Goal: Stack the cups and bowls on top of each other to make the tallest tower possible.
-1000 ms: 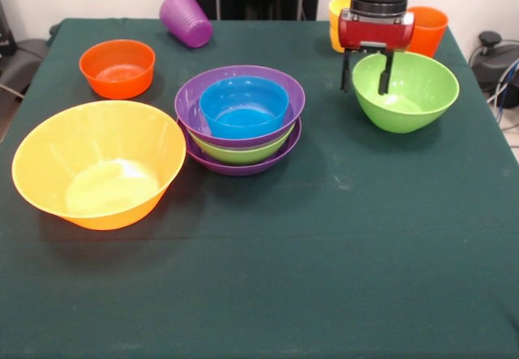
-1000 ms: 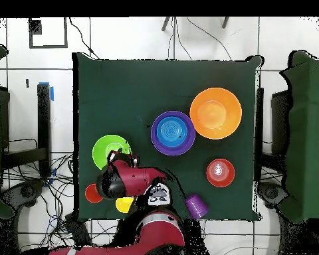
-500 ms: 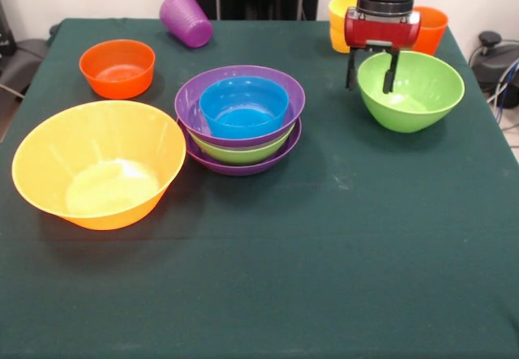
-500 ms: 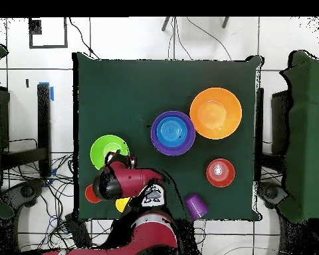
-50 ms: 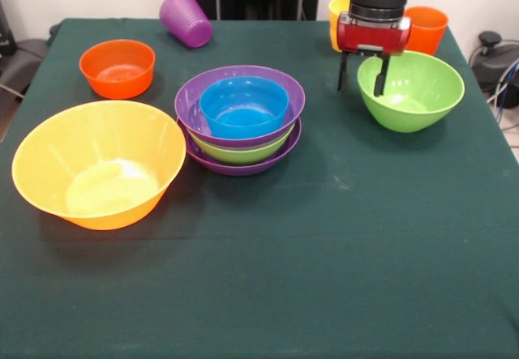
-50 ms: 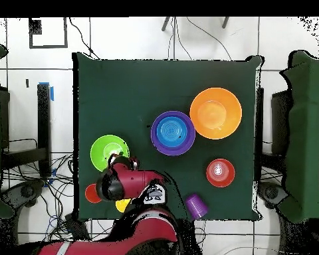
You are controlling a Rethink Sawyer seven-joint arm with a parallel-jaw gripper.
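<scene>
At upper right of the frame, the gripper [image 5: 360, 75] straddles the rim of a green bowl [image 5: 415, 91] with jaws open; the tower [image 5: 240, 117] stands mid-surface beside the yellow-orange bowl [image 5: 97, 163].

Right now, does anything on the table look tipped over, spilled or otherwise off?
Only the ribbed purple plastic cup: it lies on its side near the table's far edge, behind the small red-orange plastic bowl. The bowls sit upright, and nothing is spilled.
</scene>
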